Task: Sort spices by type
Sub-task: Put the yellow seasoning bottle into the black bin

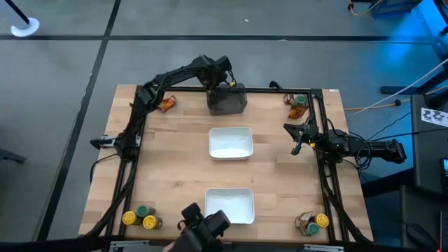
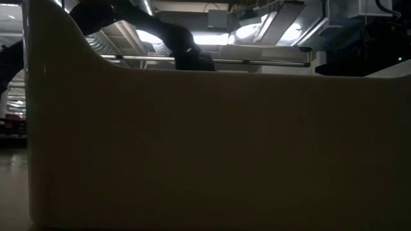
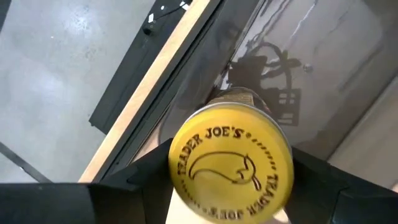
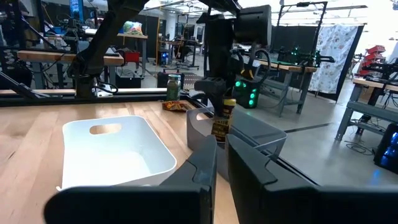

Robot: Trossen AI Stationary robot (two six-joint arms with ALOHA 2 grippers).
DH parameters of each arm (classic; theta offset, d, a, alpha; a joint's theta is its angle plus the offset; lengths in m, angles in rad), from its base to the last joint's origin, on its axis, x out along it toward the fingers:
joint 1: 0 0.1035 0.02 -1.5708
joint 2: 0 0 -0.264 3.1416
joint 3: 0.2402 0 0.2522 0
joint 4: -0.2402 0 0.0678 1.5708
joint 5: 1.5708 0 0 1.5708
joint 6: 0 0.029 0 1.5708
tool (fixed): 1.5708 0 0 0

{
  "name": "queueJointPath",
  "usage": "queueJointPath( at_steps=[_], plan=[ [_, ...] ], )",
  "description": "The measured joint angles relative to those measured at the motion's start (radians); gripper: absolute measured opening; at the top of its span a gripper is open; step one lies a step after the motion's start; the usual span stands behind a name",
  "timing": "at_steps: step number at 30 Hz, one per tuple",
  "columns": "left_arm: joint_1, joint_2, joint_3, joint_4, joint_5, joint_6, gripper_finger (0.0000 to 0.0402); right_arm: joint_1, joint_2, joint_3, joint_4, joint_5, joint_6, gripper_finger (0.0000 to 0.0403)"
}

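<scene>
My left gripper (image 1: 227, 85) is at the table's far edge, over the dark grey bin (image 1: 227, 100). It is shut on a yellow-lidded spice jar (image 3: 230, 163), which the right wrist view shows as a jar (image 4: 221, 121) upright over the bin (image 4: 249, 134). My right gripper (image 1: 297, 140) waits shut at the right edge, with nothing between its fingers. An orange sachet (image 1: 166, 104) lies left of the bin. More spices sit at the corners: far right (image 1: 298, 103), near left (image 1: 140, 217) and near right (image 1: 313, 222). My left gripper has the jar between its two fingers (image 3: 144, 174), one on each side just under the yellow lid (image 3: 186, 186). The lid hides the place of contact. The fingers come from above, pointing steeply down. The jar hangs upright below them, its lower part (image 4: 220, 132) down inside the grey bin.
Two white trays stand in the middle of the table, one farther (image 1: 231, 142) and one nearer (image 1: 229, 204). The nearer tray's wall (image 2: 205, 147) fills the low view, with only the left arm (image 2: 186, 51) showing above it. A black frame (image 1: 318, 126) runs along the table's edges.
</scene>
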State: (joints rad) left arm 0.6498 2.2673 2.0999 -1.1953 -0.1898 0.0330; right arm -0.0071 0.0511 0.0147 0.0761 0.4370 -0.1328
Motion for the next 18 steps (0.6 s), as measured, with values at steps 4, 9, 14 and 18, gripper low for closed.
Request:
queueJointPath(
  at_steps=[4,9,14,18],
  plan=[
    [-0.004,-0.054,0.000,0.002,-0.002,-0.005,0.0234,0.000,0.000,0.000,0.000,0.000,-0.001,0.0037],
    [-0.006,-0.133,0.009,-0.012,-0.007,-0.016,0.0234,0.000,0.000,0.000,0.000,0.000,-0.004,0.0037],
    [0.000,-0.157,0.011,-0.008,-0.002,-0.013,0.0234,0.000,0.000,0.000,0.000,0.000,-0.004,0.0037],
    [-0.001,-0.155,-0.021,0.033,0.007,-0.006,0.0234,0.000,0.000,0.000,0.000,0.000,-0.003,0.0037]
  ],
)
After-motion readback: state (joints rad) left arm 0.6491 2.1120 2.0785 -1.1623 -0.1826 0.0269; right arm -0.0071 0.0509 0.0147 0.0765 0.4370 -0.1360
